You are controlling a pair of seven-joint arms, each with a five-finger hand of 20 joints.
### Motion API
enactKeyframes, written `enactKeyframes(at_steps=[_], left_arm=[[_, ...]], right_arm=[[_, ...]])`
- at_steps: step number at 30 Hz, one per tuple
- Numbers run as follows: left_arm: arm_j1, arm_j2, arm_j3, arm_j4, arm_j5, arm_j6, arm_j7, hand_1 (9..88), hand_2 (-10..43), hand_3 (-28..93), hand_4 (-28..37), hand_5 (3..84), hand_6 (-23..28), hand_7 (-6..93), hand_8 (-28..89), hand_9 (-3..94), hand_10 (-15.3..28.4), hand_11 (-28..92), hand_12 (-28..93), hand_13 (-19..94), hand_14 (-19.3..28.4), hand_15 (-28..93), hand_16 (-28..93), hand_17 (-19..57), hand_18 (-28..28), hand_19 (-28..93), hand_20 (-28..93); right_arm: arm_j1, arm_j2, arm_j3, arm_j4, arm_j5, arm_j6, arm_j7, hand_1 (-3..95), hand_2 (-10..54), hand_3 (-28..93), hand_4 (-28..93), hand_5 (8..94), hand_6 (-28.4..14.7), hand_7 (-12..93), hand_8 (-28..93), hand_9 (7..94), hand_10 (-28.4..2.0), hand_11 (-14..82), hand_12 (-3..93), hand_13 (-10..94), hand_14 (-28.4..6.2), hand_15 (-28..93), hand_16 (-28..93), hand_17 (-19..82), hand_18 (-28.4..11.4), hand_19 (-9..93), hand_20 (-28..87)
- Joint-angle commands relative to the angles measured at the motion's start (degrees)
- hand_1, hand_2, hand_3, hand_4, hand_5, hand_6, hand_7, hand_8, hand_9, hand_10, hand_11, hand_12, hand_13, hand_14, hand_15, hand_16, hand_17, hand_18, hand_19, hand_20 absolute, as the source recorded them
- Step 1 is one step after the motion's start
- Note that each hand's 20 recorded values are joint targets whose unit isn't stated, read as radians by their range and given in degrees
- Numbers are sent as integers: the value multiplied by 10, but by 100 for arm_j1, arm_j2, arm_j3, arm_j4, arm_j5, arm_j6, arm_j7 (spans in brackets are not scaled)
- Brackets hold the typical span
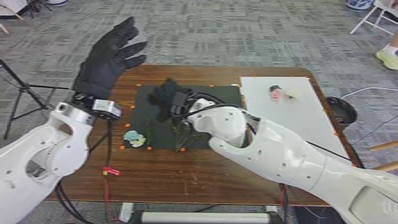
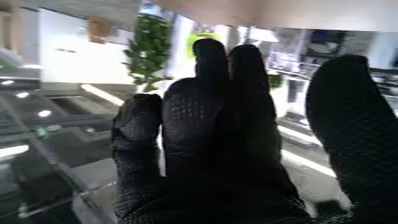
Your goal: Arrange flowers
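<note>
The wooden table [image 1: 197,172] has a brown, streaky grain and rounded far corners. Lying flat on it are a dark, matte mat [image 1: 202,142] and, to the right, a smooth white board [image 1: 298,120], both rectangular; small orange marks dot the mat's edges.

The flower cluster [image 1: 135,138], pale blue and cream with a lobed, ruffled outline, lies at the mat's near left corner. Thin green stems [image 1: 182,134] lie on the mat nearer its middle, just beside the right forearm; whether they carry blossoms is too small to tell. Near the far end of the board is a small pink object [image 1: 276,94] with a dark end, and a pale, rounded piece [image 1: 291,92] lies close by; what either is made of cannot be told.

The right hand [image 1: 163,99] is above the mat's far left part, in a black fabric glove. In the right wrist view the cloth has a fine, pebbled weave, and the fingers are partly bent, the thumb well apart from them. The left hand [image 1: 108,60], gloved alike, is raised past the table's far left corner, its fingers extended and somewhat spread.

A round black bin [image 1: 342,111] stands beside the table's right edge; its contents cannot be made out. A bright red item [image 1: 111,171] lies near the table's left edge.
</note>
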Motion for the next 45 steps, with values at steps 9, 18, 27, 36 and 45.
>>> enactKeyframes(at_steps=[9,18,27,36,45], left_arm=[[-668,107,513,48,15,2,122,260,-27,608,-215,230,9,74,-24,197,80,-44,306,170,104,18,174,-37,154,179,134],[-1271,-62,994,264,17,-152,81,274,-41,656,-248,234,14,141,-64,187,95,90,224,167,122,166,112,-92,176,315,148],[-1327,-120,1058,289,14,-232,105,276,-41,661,-256,241,19,160,-78,188,100,128,197,166,134,232,68,-108,194,377,124],[-1145,-207,904,235,46,-258,82,277,-40,660,-255,245,22,167,-83,191,103,146,184,168,136,249,59,-110,200,389,109],[-1309,-288,1060,310,35,-349,103,277,-39,658,-255,245,22,165,-83,191,104,147,177,168,136,250,54,-109,201,387,100]], right_arm=[[-268,-1007,-44,-102,-469,-1094,225,264,-95,830,-283,447,17,242,-153,548,-126,117,150,615,-113,819,263,282,-255,869,535],[-474,-1344,-25,239,-656,-1360,590,248,-95,766,-283,321,-36,124,-83,411,-128,100,162,595,-108,853,225,279,-242,881,526],[-564,-1351,-185,464,-655,-997,854,343,-95,642,-283,396,-5,168,-110,471,-83,136,139,621,-96,863,223,304,-228,891,531],[-774,-1474,-168,653,-784,-831,941,352,-95,645,-283,465,5,189,-121,539,-88,154,150,639,-83,863,240,318,-218,902,540],[-828,-1511,-318,890,-755,-272,1436,346,-95,664,-283,473,-2,204,-118,558,-95,218,190,660,-69,869,247,342,-214,923,540]])
